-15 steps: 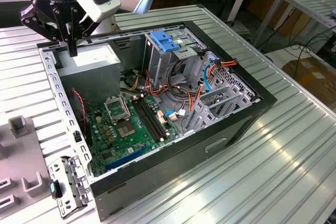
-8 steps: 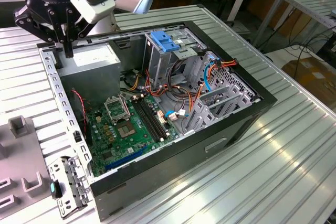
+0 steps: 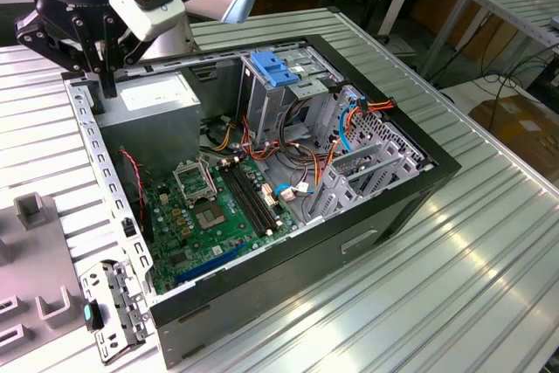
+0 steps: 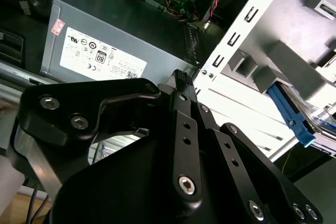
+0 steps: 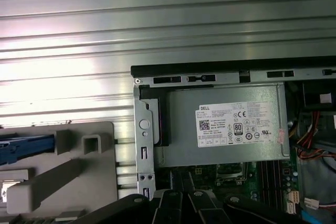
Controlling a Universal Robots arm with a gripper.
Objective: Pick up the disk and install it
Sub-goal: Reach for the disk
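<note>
From where I stand, the gripper (image 4: 181, 80) hangs over the open computer case (image 3: 288, 272), above a corner of the power supply (image 4: 131, 35). Its fingers are drawn together with nothing between them. The disk (image 4: 292, 117) lies outside the case in a grey holder (image 5: 63, 177) just beside it, one blue side rail showing. I'd judge it rigid, fairly heavy, slick on its metal faces and sensitive to knocks. It is probably best gripped across the plastic rails on its long edges.

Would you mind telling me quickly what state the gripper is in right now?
Gripper: shut, fingertips together, holding nothing, near the power supply.
</note>
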